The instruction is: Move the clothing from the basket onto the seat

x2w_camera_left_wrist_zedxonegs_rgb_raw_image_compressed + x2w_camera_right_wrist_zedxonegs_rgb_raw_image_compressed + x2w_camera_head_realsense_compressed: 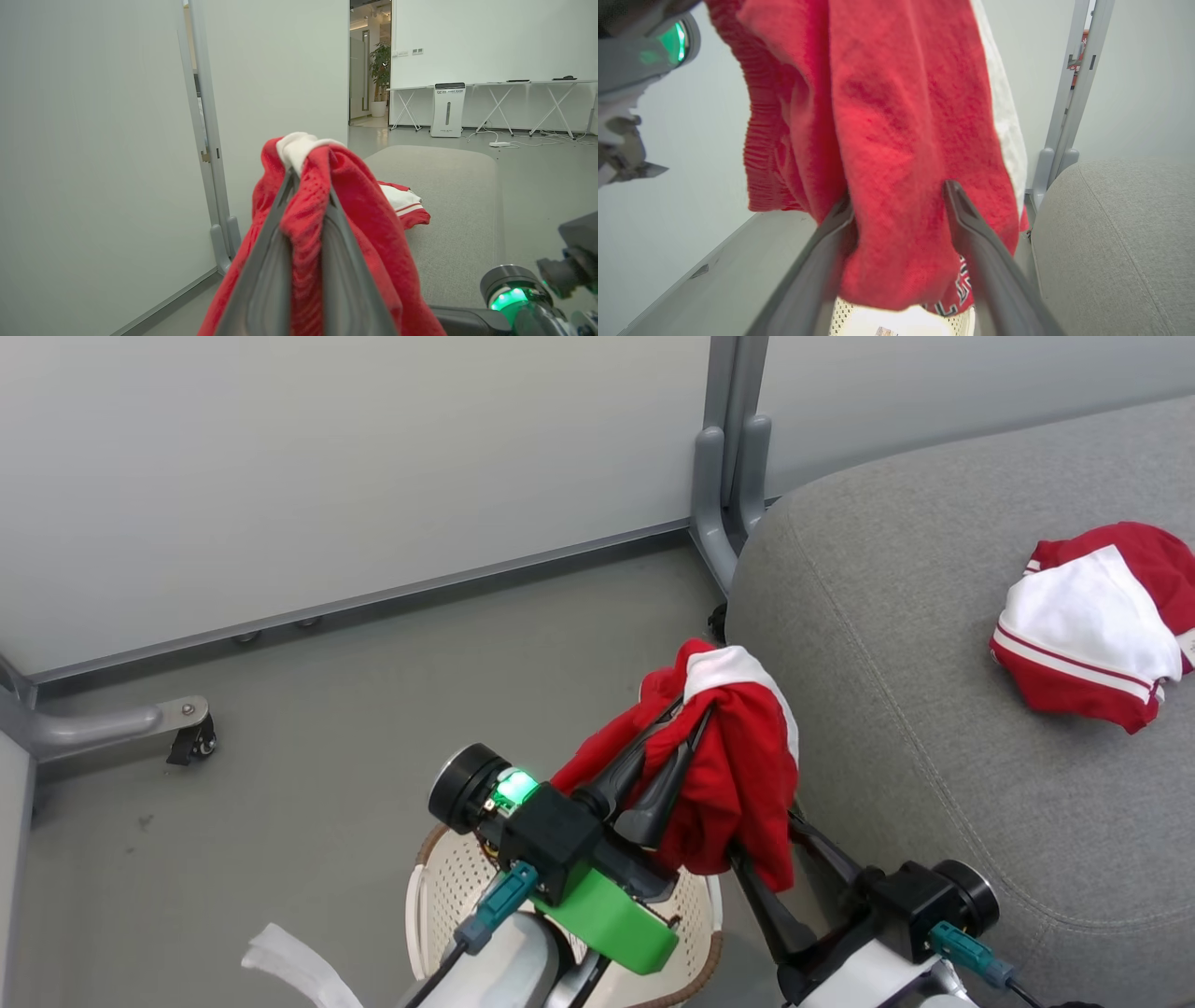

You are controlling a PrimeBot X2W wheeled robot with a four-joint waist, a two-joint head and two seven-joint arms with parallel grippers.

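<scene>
Basket (446, 882) sits nearest, below both arms. We note the left gripper (693, 711) pinching a bunched fold of the red garment (742, 775), which hangs clear above the basket, just beside the seat (934, 728) edge. Right gripper (896, 193) is spread, fingers either side of the hanging hem, not clamping. We judge the cloth light, limp, mesh-knit, liable to snag. Best hold is a gathered fold or the white trim. Second garment (1092, 625) lies farther back on the seat.

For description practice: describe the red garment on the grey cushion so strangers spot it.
Find the light grey fabric cushion. On it lies a crumpled red-and-white garment. The other red garment hangs from the left pincer; this one lies loose.
</scene>
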